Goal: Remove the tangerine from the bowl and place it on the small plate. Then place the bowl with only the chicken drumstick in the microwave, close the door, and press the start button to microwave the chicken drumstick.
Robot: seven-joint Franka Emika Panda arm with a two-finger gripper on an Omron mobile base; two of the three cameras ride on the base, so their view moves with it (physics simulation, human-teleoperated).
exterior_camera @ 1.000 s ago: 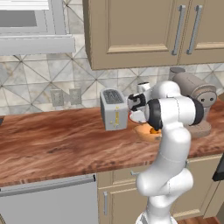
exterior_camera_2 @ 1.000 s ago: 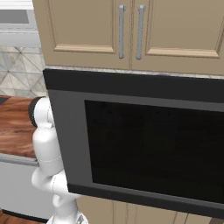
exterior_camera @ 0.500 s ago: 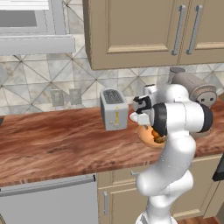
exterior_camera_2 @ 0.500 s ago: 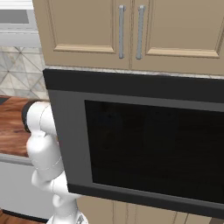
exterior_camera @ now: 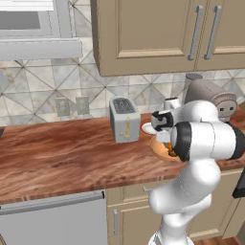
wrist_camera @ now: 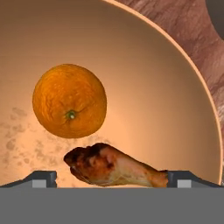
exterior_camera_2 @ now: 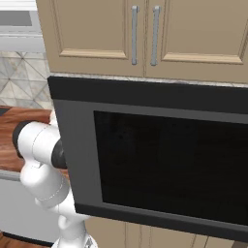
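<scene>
While claw (wrist_camera: 112,178) is held wide over bowl (wrist_camera: 175,87), tangerine (wrist_camera: 69,101) is seen beyond drumstick (wrist_camera: 114,166), off-centre from tips.

I am in a home kitchen. Beige wall cupboards (exterior_camera: 143,33) with long metal handles hang above a tiled backsplash (exterior_camera: 43,91) with diamond patterns and wall sockets (exterior_camera: 72,105). A reddish wood-grain countertop (exterior_camera: 62,153) carries a silver toaster (exterior_camera: 124,119). Below it sit drawers and a steel dishwasher front (exterior_camera: 52,220). A black microwave (exterior_camera_2: 160,160) with its dark glass door (exterior_camera_2: 169,167) stands close on my right.
</scene>
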